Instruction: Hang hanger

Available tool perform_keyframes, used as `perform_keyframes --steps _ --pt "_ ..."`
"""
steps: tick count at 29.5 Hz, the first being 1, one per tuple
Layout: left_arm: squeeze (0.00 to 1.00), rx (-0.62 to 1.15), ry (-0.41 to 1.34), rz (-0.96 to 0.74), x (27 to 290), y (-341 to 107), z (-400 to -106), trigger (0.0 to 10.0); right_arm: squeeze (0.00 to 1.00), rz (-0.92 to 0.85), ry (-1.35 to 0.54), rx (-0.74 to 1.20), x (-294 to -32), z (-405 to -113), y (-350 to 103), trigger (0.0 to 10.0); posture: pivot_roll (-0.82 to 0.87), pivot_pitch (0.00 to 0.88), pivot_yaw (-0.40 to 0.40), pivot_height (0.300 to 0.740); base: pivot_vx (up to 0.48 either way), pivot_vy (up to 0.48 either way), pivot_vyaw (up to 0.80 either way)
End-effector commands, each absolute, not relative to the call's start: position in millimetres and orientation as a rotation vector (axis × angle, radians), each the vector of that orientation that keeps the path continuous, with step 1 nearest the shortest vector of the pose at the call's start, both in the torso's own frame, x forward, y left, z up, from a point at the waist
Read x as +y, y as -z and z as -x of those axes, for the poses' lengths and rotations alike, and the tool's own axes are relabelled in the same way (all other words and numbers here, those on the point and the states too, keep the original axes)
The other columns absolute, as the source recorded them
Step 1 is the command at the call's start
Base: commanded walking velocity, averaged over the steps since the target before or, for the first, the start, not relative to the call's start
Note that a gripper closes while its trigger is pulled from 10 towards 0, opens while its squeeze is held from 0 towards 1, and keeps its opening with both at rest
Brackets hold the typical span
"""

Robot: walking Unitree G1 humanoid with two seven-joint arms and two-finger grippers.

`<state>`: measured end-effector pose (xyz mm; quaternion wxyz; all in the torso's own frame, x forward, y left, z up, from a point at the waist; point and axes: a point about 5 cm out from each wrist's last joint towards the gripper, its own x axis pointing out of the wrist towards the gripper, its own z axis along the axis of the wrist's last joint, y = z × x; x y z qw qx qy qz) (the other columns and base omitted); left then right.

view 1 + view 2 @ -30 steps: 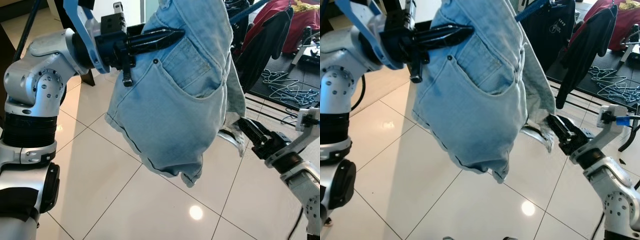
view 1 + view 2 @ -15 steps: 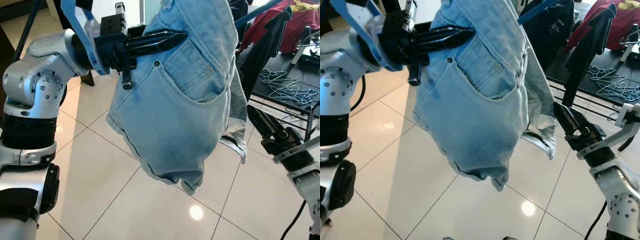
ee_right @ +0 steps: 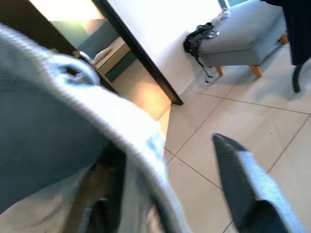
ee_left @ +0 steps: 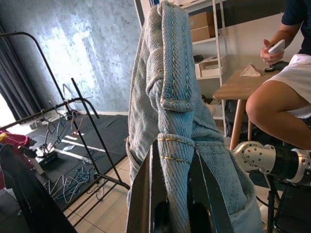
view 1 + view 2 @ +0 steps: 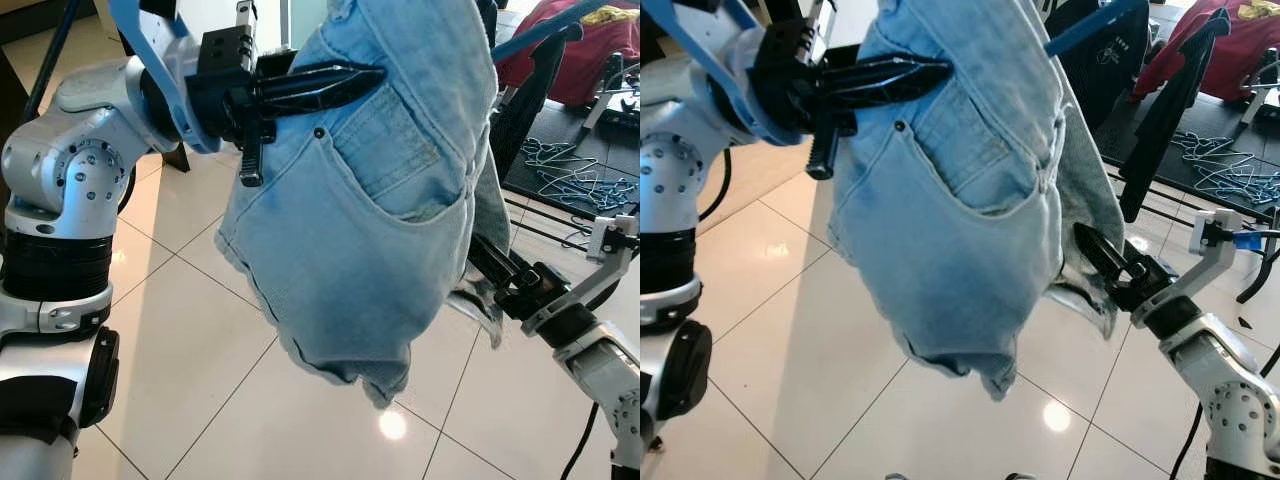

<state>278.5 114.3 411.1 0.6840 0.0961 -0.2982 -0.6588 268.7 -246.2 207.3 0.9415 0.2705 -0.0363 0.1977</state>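
Glossy cream tiled floor [image 5: 200, 350], black mat [image 5: 590, 150] strewn with wire hangers [image 5: 580, 180], denim shorts [image 5: 370, 220] held aloft, left end effector [image 5: 340, 80] clamped on waistband, right end effector [image 5: 1095, 255] spread wide at waistband's open front edge, seated person [image 4: 286, 97] by wooden surface [image 4: 243, 87].

Each arm is built of silver-grey cast housings with rounded joint covers. The left arm [image 5: 75, 165] shows a circular shoulder cover ringed with small dark screws, black ribbed bands between segments, and a glossy black oval panel lower down. A blue bracket wraps its black wrist block. The left gripper [image 5: 330, 82] has two long, glossy black fingers — tapered to points. The right arm [image 5: 1225, 385] repeats the silver housings, with a black collar, a white wrist block bearing a blue tab, and a thin black cable. The right gripper [image 5: 1102, 262] has matching black fingers.
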Motion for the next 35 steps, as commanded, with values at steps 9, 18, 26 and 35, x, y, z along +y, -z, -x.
perform_keyframes --steps 9,18,26,35 --pt "0.0 -0.732 1.475 -0.233 121 -422 -271 10.0 0.0 -0.553 -0.342 -0.069 -257 -267 -205 0.0 -0.02 0.172 -0.004 0.74 0.0 0.0 0.0" --pt "0.0 -0.514 1.343 -0.615 124 -354 -305 10.0 0.0 -0.598 -0.323 -0.141 -270 -266 -222 0.0 -0.02 0.176 0.001 0.74 0.0 0.0 0.0" --pt "0.0 -0.317 1.438 -0.804 118 -285 -302 10.0 0.0 -0.693 -0.268 -0.208 -281 -272 -239 0.0 -0.02 0.183 -0.003 0.74 0.0 0.0 0.0" --pt "0.0 -0.219 1.384 -0.833 126 -263 -316 10.0 0.0 -0.669 -0.236 -0.181 -281 -280 -235 0.0 -0.02 0.187 -0.01 0.74 0.0 0.0 0.0"
